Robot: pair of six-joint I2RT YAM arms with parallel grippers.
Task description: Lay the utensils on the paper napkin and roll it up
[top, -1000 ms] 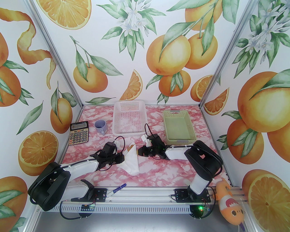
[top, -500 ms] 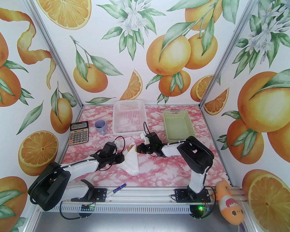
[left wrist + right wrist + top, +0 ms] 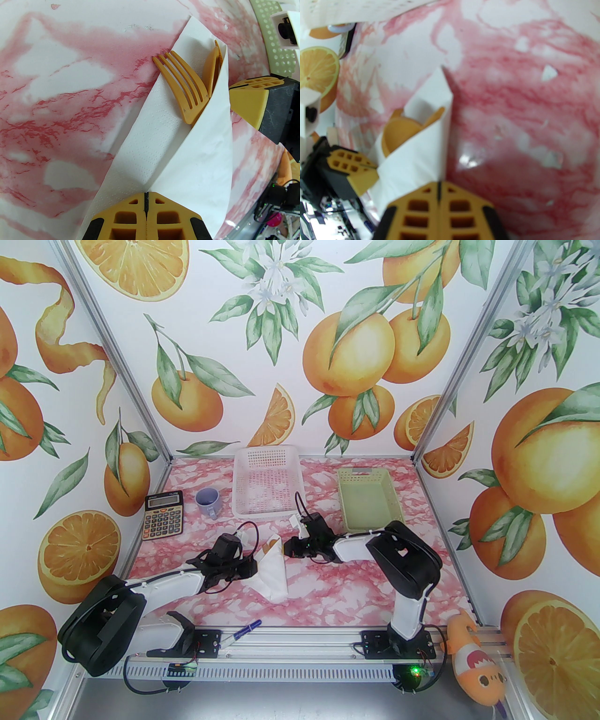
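left pincer [image 3: 146,196]: closed, pointing right | right pincer [image 3: 439,186]: closed, pointing left

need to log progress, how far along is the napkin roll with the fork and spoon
Done: the fork and spoon lie on the paper napkin, one flap folded over their handles, heads poking out. In hand: the left gripper and right gripper, both shut, have tips at the napkin's edges; whether they pinch it is unclear. Left: the wrap is a loose open cone, so rolling it tight remains.
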